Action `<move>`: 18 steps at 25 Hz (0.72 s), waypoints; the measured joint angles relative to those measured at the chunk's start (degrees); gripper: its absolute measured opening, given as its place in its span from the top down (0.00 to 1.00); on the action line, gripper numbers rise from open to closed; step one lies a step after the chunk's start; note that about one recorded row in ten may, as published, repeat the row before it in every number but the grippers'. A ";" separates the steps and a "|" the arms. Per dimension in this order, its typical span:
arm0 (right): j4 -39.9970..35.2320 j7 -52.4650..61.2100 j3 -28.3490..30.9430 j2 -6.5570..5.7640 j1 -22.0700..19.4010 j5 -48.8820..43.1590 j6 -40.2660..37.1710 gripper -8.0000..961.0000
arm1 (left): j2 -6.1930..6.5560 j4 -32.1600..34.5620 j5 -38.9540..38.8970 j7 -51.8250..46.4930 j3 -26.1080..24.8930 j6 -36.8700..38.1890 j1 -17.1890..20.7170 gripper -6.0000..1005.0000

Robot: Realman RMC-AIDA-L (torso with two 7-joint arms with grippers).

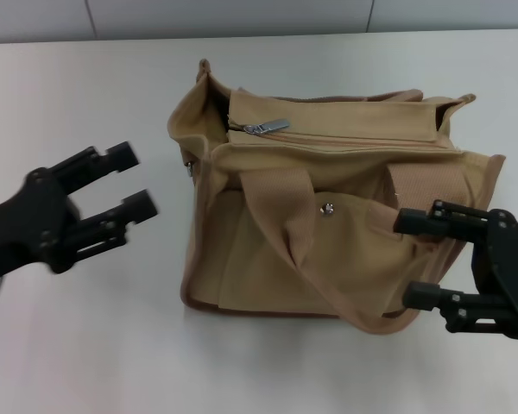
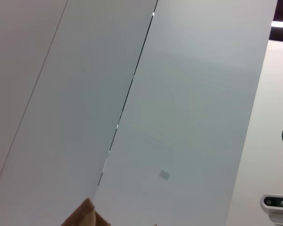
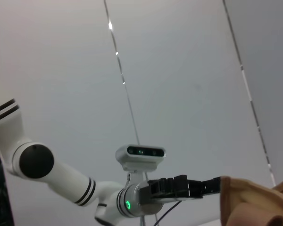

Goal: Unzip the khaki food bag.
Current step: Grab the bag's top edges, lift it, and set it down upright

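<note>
A: Where is the bag?

B: In the head view it sits on the white tabletop, a little right of the frame's centre. It is a boxy tan canvas bag with darker brown edging along its base.

A: And the zipper?

B: It runs across the top of the bag. The silver pull lies at the upper left end of that line, near the bag's raised corner. From here the zipper looks closed along its length, though I cannot be sure at the far right end.

A: What about the handles?

B: One wide fabric handle droops down over the front of the bag. A small metal snap shows on the front pocket, just beside it.

A: Where is the left hand?

B: At the left of the frame, near the bag's left side but apart from it, with its two black fingers spread and nothing between them.

A: And the right hand?

B: At the lower right of the frame, against the bag's right front corner. Its fingers are spread too, one above the other, and they overlap the canvas; I cannot tell whether they touch it.

A: Do the wrist views add anything?

B: Little. Each shows pale wall panels and a scrap of tan fabric at its lower edge. The right wrist view also shows the other arm farther off.
</note>
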 joint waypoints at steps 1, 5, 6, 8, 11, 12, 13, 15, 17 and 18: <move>0.00 0.00 0.31 0.00 -0.16 0.00 -0.03 0.19 | -0.56 0.09 0.00 0.00 -0.03 -0.47 -0.23 0.23; 0.06 -0.02 1.01 0.00 -0.49 0.00 -0.16 0.19 | -3.53 0.45 0.15 0.47 0.40 -3.27 -1.93 0.23; 0.09 -0.02 1.05 0.00 -0.51 0.00 -0.16 0.19 | -4.03 0.55 0.21 0.63 0.48 -4.17 -2.31 0.23; 0.21 -0.03 1.07 0.00 -0.51 0.00 -0.09 0.19 | -4.57 0.18 0.31 1.09 0.72 -6.60 -3.19 0.23; 0.72 -0.04 1.14 0.00 -0.50 0.00 0.16 0.19 | -4.77 -1.70 0.28 1.62 2.28 -10.40 -4.79 0.23; 0.89 -0.06 1.21 0.00 -0.51 -0.01 0.22 0.19 | -4.77 -2.25 0.14 1.90 3.00 -11.14 -5.20 0.24; 0.89 -0.08 1.37 0.00 -0.54 -0.01 0.24 0.19 | -4.77 -2.67 -0.03 2.53 3.50 -11.47 -5.42 0.24; 0.91 -0.12 1.64 0.00 -0.58 -0.01 0.31 0.19 | -4.80 -3.05 -0.21 3.59 3.80 -11.68 -5.55 0.24; 0.90 -0.17 1.76 0.00 -0.58 -0.01 0.32 0.19 | -4.83 -3.30 -0.44 4.91 3.72 -11.70 -5.45 0.24; 0.91 -0.19 1.80 0.00 -0.58 -0.01 0.33 0.19 | -4.84 -3.32 -0.56 5.06 3.54 -11.59 -5.34 0.30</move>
